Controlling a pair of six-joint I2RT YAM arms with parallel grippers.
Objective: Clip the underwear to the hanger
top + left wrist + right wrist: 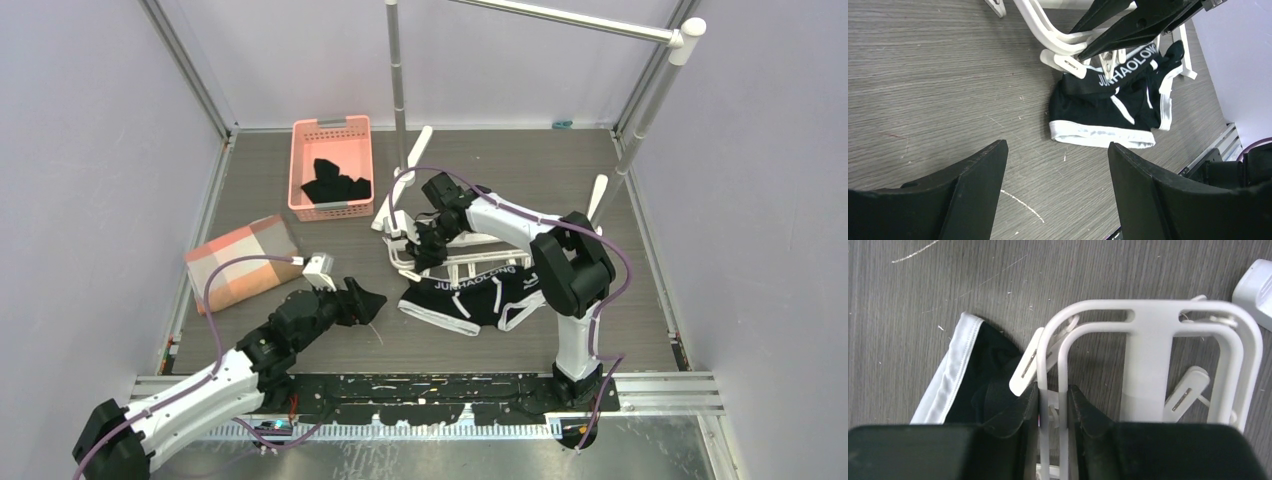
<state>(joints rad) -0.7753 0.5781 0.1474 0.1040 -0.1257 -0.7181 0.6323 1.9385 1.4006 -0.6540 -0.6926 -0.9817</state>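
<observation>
Left gripper (366, 299) spread, empty; right gripper (1053, 394) clamping hanger (1148, 355) bar beside underwear (1088, 107)

A pink slatted basket (330, 210) sits on the grey wood-grain table (450, 355) beyond the left gripper's fingers (368, 303), a heap of plain black garments (336, 185) lying in it — and a folded orange-and-white checked cloth (240, 265) lies to the left of those fingers. Beyond the right gripper's fingers (422, 250) rises the grey metal rail stand (397, 70), its white feet (400, 190) on the table — one just beside the basket.
</observation>
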